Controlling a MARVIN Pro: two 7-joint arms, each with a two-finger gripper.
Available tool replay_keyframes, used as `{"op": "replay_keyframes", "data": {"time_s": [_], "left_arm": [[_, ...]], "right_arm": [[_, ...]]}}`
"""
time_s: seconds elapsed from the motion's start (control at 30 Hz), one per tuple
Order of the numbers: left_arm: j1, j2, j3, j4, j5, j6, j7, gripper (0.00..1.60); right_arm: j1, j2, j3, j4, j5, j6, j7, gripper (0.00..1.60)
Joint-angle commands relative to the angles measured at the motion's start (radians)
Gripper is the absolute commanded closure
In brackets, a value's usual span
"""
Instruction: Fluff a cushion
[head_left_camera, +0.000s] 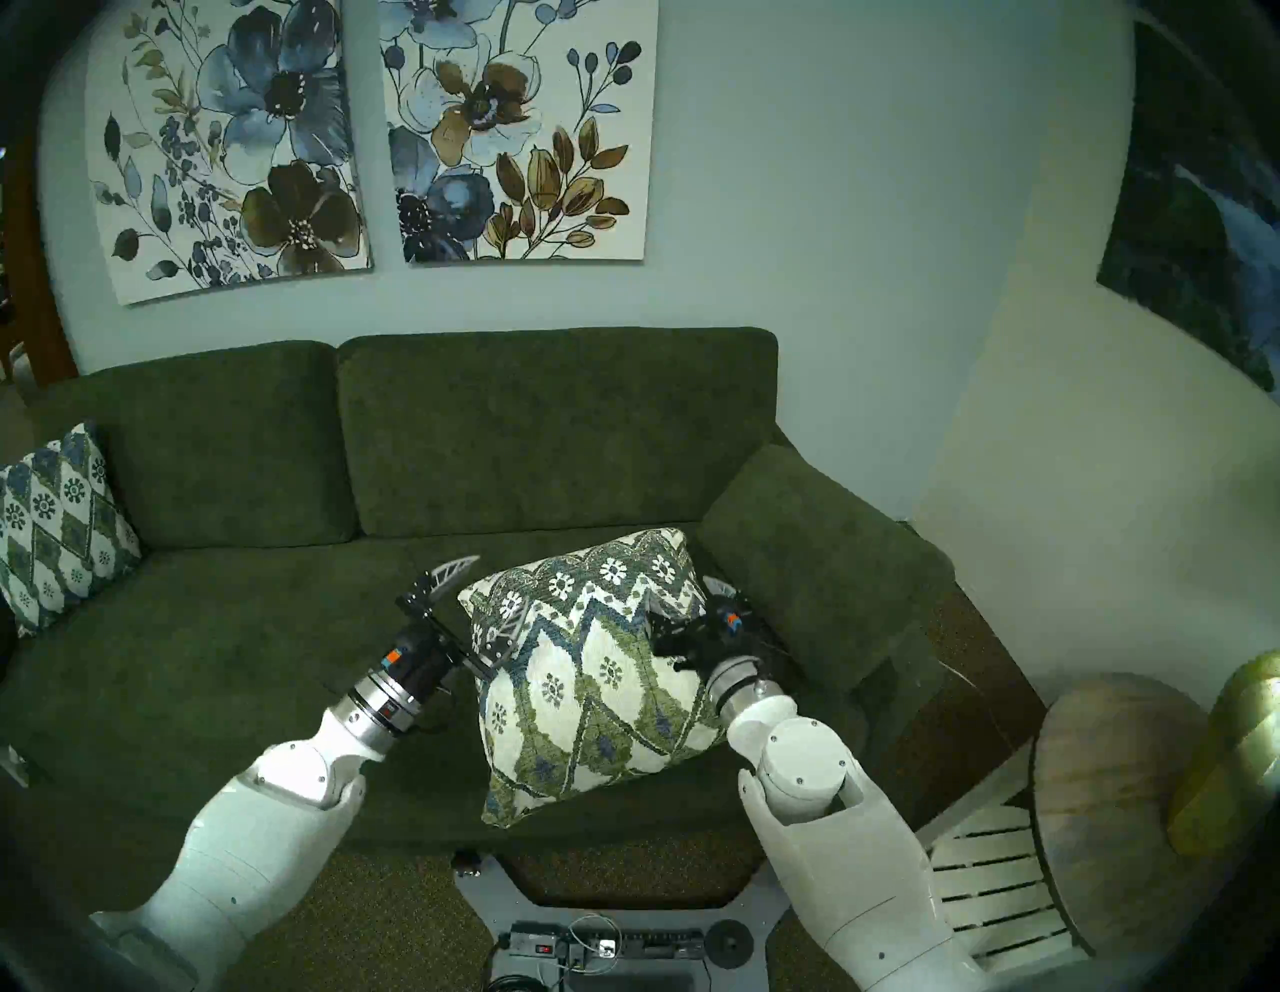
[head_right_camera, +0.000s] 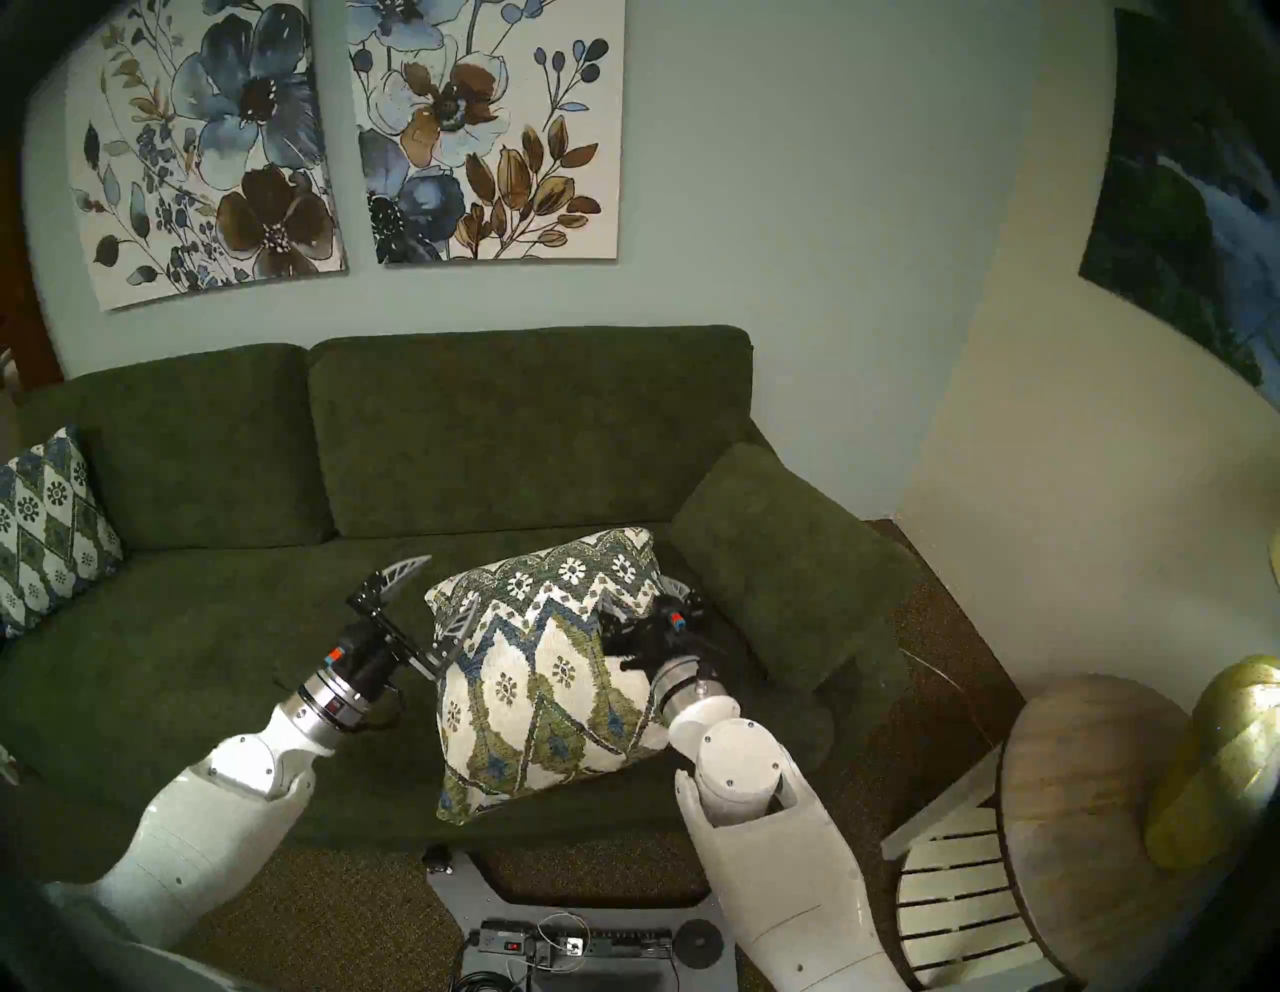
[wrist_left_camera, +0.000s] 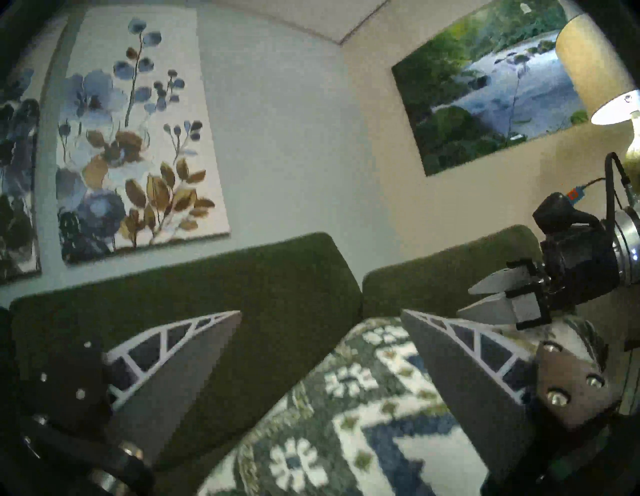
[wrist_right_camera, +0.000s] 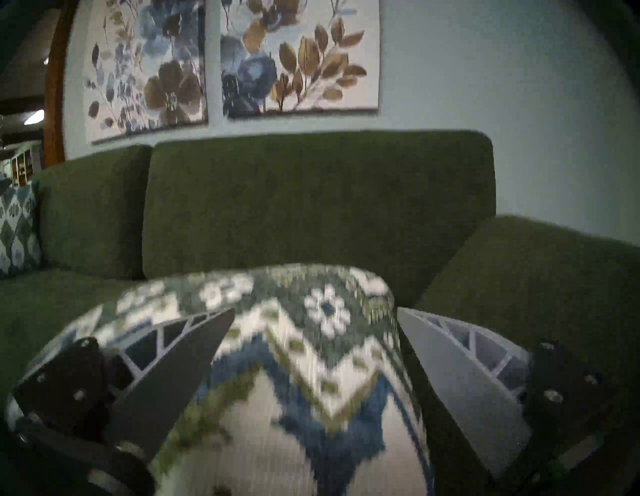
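Your left gripper (head_left_camera: 478, 601) has its fingers (head_left_camera: 454, 569) spread wide and holds nothing: one finger stands clear over the sofa seat (head_left_camera: 208, 623), the other lies against the far left corner of the cushion (head_left_camera: 589, 665). In your left wrist view the cushion (wrist_left_camera: 346, 398) runs up between the two fingers (wrist_left_camera: 460, 374), nearer the right-hand one, with the sofa back (wrist_left_camera: 214, 294) beyond them. Your right gripper (head_left_camera: 682, 608) is just as wide open, and its fingers straddle the cushion's right edge without pinching it. In your right wrist view the dark finger (wrist_right_camera: 173, 374) lies over the patterned face and the pale finger (wrist_right_camera: 460, 374) sits off the fabric on the armrest side, so the cushion's edge (wrist_right_camera: 311, 346) fills the gap between them; whether either finger presses the fabric you cannot tell from here. The cushion itself rests tilted on the seat, its far corner raised near the green armrest bolster (head_left_camera: 817, 554) beside your right fingers, its near corner reaching the seat's front edge. A second, darker lattice-pattern cushion (head_left_camera: 55, 526) leans at the sofa's far end, well apart from your left fingers.
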Motion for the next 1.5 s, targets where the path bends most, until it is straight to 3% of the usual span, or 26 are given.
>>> {"op": "replay_keyframes", "data": {"time_s": [0.0, 0.17, 0.4, 0.6, 0.73, 0.87, 1.0, 1.47], "left_arm": [[-0.029, -0.069, 0.059, 0.103, 0.011, 0.065, 0.003, 0.00], [-0.064, -0.112, 0.113, 0.207, 0.023, 0.143, 0.011, 0.00], [-0.129, -0.154, 0.144, 0.307, 0.033, 0.215, 0.027, 0.00], [-0.224, -0.188, 0.159, 0.411, 0.038, 0.265, 0.039, 0.00], [-0.277, -0.193, 0.148, 0.453, 0.046, 0.274, 0.025, 0.00], [-0.306, -0.145, 0.150, 0.444, 0.046, 0.186, -0.031, 0.00], [-0.245, -0.084, 0.118, 0.326, 0.031, 0.100, -0.048, 0.00], [-0.165, 0.024, 0.047, 0.135, 0.020, -0.069, -0.075, 0.00]], "right_arm": [[-0.017, 0.000, -0.018, 0.123, -0.013, 0.034, -0.001, 0.00], [0.002, -0.002, -0.027, 0.209, -0.020, 0.036, 0.000, 0.00], [0.047, -0.011, -0.036, 0.244, -0.028, 0.031, 0.002, 0.00], [0.100, -0.022, -0.045, 0.260, -0.037, 0.022, 0.004, 0.00], [0.125, -0.021, -0.047, 0.221, -0.045, 0.006, 0.007, 0.00], [0.105, 0.001, -0.040, 0.105, -0.043, -0.043, 0.018, 0.00], [0.104, 0.012, -0.027, 0.042, -0.035, -0.089, 0.021, 0.00], [0.092, 0.031, -0.002, -0.155, -0.028, -0.156, 0.042, 0.00]]}}
